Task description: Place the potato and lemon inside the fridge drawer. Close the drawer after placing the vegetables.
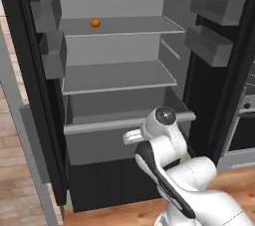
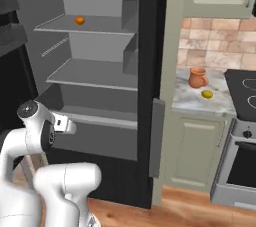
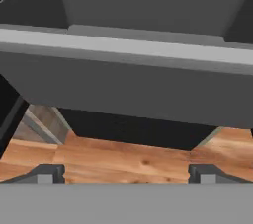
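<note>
The fridge drawer (image 1: 99, 125) stands pulled out at the bottom of the open fridge, its lighter front rim (image 3: 128, 50) crossing the hand view just ahead of me. My gripper (image 3: 126, 174) is open with nothing between its fingers. It hangs close in front of the drawer's front wall (image 2: 100, 141), higher than the rim. The white hand (image 1: 131, 137) sits at the drawer's right half. On the marble counter to the right of the fridge, the lemon (image 2: 207, 94) lies beside a terracotta jug (image 2: 197, 77). The potato is out of view.
A bright orange ball (image 1: 95, 22) rests on the upper fridge shelf. Grey door bins (image 1: 214, 26) hang on both open doors. A stove (image 2: 242, 121) stands at the far right, and wooden floor (image 3: 123, 159) lies under the drawer.
</note>
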### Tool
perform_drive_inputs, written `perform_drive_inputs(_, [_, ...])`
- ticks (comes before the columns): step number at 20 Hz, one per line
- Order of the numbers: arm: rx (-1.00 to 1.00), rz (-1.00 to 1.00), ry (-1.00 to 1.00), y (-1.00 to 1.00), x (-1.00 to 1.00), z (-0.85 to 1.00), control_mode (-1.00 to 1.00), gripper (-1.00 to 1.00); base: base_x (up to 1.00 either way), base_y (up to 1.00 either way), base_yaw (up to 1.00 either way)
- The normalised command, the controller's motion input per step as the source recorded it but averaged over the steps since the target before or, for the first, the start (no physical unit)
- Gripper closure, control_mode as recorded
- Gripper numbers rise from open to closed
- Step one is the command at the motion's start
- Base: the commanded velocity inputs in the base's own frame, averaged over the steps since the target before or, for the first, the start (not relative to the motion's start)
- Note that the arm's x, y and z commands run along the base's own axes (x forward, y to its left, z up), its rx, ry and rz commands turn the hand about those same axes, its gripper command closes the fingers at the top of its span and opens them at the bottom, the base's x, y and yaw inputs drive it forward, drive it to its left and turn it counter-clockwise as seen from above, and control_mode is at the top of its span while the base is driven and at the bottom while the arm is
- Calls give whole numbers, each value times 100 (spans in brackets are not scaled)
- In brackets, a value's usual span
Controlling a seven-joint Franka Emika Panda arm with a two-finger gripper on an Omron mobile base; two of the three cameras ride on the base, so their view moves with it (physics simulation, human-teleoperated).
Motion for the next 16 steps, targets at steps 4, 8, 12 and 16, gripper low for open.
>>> perform_drive_inputs(4, [0, 0, 0, 0, 0, 0, 100, -100, -87, -96, -10])
perform_drive_inputs(8, [0, 0, 0, 0, 0, 0, 100, -100, -12, -100, -4])
perform_drive_inputs(12, [0, 0, 0, 0, 0, 0, 100, -100, 4, -100, -1])
perform_drive_inputs(16, [0, 0, 0, 0, 0, 0, 100, -100, 36, -100, 0])
